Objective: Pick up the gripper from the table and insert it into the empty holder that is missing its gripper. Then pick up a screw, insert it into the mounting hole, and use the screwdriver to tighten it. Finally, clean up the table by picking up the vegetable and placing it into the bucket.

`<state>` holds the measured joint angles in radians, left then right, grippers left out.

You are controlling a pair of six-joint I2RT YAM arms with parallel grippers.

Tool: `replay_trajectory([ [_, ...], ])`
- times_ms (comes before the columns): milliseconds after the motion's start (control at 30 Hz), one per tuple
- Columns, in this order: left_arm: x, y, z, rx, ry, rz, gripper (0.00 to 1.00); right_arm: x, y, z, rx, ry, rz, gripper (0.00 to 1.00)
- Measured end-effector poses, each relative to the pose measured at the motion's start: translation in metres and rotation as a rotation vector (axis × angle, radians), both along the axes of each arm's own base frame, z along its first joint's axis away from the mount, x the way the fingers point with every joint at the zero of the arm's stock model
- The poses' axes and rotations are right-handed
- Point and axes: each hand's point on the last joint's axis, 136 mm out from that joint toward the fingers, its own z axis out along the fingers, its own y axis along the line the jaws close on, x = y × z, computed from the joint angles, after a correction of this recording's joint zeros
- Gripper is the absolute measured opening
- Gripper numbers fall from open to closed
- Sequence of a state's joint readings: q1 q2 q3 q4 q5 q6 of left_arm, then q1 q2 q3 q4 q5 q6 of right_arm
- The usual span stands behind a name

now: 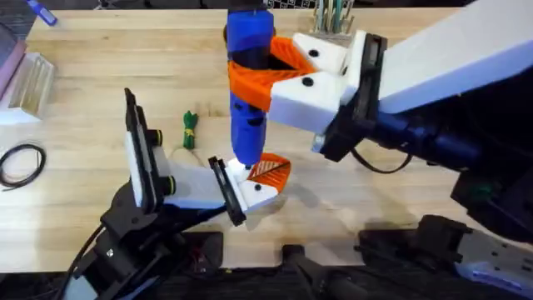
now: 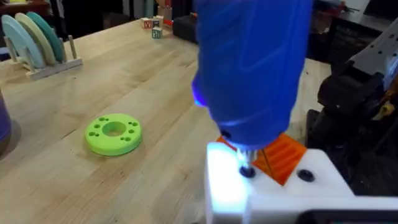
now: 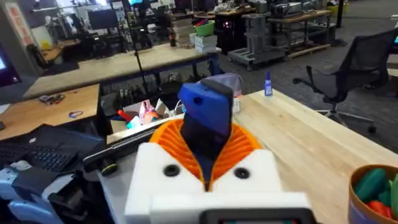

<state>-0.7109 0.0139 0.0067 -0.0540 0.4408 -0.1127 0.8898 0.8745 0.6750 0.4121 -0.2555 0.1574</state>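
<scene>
Closest to us in the overhead view is the right gripper (image 1: pixel 279 71), big in the upper middle of the frame. Its white fingers with orange pads are pinching the blue screwdriver (image 1: pixel 248 92), which stands straight up. In the right wrist view we see the same right gripper (image 3: pixel 208 158) squeezing the screwdriver (image 3: pixel 208 112) between its two orange pads.

The screwdriver's tip points down onto the white holder (image 1: pixel 254 193) at the lower middle of the frame. In the left wrist view the tip (image 2: pixel 247 169) touches the white holder (image 2: pixel 273 193), and a blue light glows there. The small orange gripper (image 1: pixel 271 171) sits in the holder, just beside the tip.

The holder is at the end of the left gripper (image 1: pixel 250 187). Its fingers are closed.

The dark-green vegetable (image 1: pixel 190 130) lies on the table (image 1: pixel 400 192), left of the screwdriver. The bucket (image 3: pixel 375 193) shows at the lower right of the right wrist view. A bright-green disc (image 2: pixel 114 133) lies on the table in the left wrist view.
</scene>
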Motion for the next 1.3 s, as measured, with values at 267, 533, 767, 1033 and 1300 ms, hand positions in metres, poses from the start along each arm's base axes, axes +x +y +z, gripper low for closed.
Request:
replay_trajectory([
  [267,0.000,0.000,0.000,0.000,0.000,0.000,0.018,0.000,0.000,0.002,0.006,-0.005,0.001,0.021],
  [533,0.000,0.000,0.000,0.000,-0.001,0.000,0.018,0.002,-0.027,0.029,0.090,-0.082,-0.050,0.021],
  [767,0.000,0.000,0.000,-0.001,-0.001,0.000,0.018,0.015,-0.043,0.047,0.138,-0.149,-0.126,0.021],
  [1033,0.000,0.000,0.000,0.000,-0.001,0.000,0.018,0.100,-0.060,-0.039,-0.296,-0.241,-0.422,0.021],
  [1300,0.000,0.000,0.000,-0.001,-0.001,0.000,0.018,0.208,-0.142,-0.160,-1.024,-0.413,-0.670,0.021],
])
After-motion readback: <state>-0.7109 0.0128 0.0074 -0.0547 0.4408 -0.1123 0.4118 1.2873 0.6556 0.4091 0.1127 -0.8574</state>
